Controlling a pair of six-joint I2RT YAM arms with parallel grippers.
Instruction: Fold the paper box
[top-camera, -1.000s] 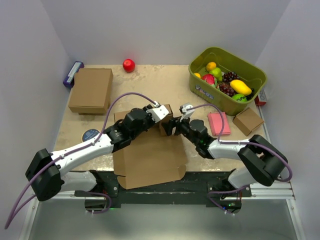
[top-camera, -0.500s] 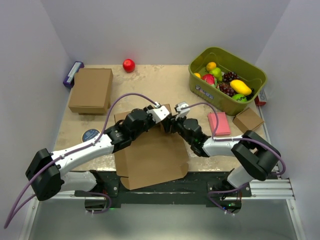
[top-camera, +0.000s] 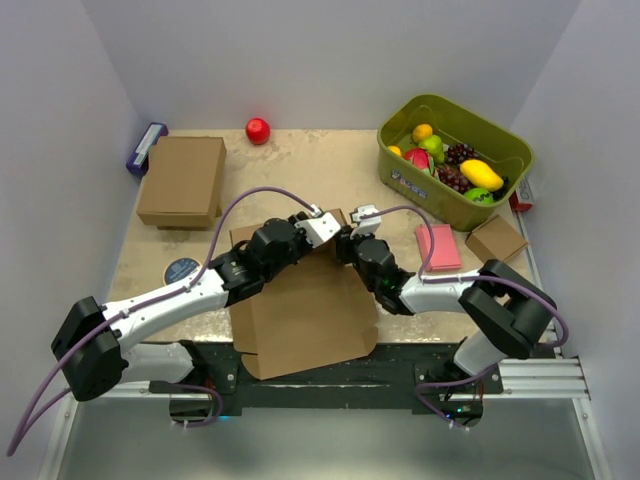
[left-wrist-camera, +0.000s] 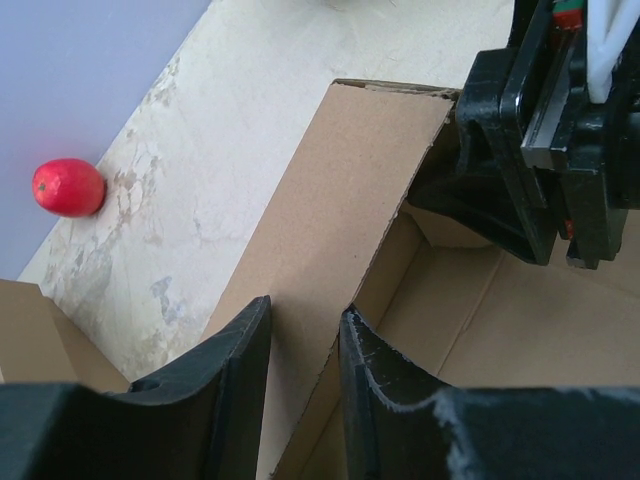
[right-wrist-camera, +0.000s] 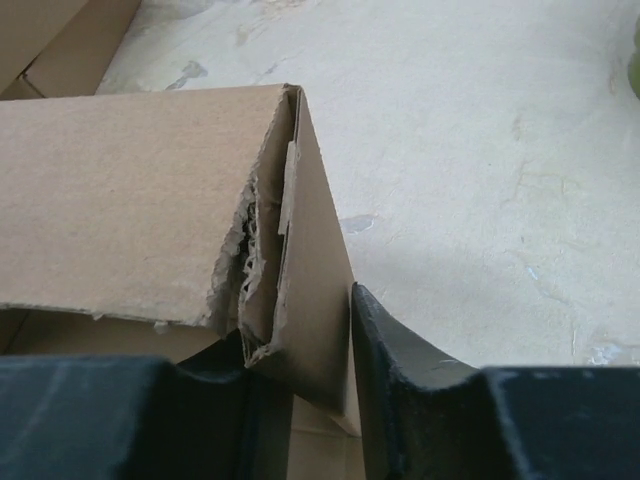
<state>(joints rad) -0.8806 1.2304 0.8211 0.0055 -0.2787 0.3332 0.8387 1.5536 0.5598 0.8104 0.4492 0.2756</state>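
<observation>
The paper box (top-camera: 300, 320) is a brown cardboard mailer lying open at the table's front centre, with its far wall raised. My left gripper (top-camera: 322, 233) straddles that wall's top edge. In the left wrist view its gripper (left-wrist-camera: 305, 345) has one finger outside the wall (left-wrist-camera: 330, 210) and one inside, closed on it. My right gripper (top-camera: 347, 246) meets it at the far right corner. In the right wrist view its gripper (right-wrist-camera: 300, 340) pinches the torn, doubled corner flap (right-wrist-camera: 310, 260) of the box.
A closed brown box (top-camera: 183, 180) and a purple item (top-camera: 147, 147) sit at the back left. A red fruit (top-camera: 258, 130) lies at the back. At the right are a green bin (top-camera: 500, 205) of fruit, a pink block (top-camera: 437, 247) and a small brown cube (top-camera: 496, 242). A dark disc (top-camera: 182, 269) lies left.
My right gripper has closed on the box's far right corner and now clamps it beside my left gripper. The box's front has shifted slightly.
</observation>
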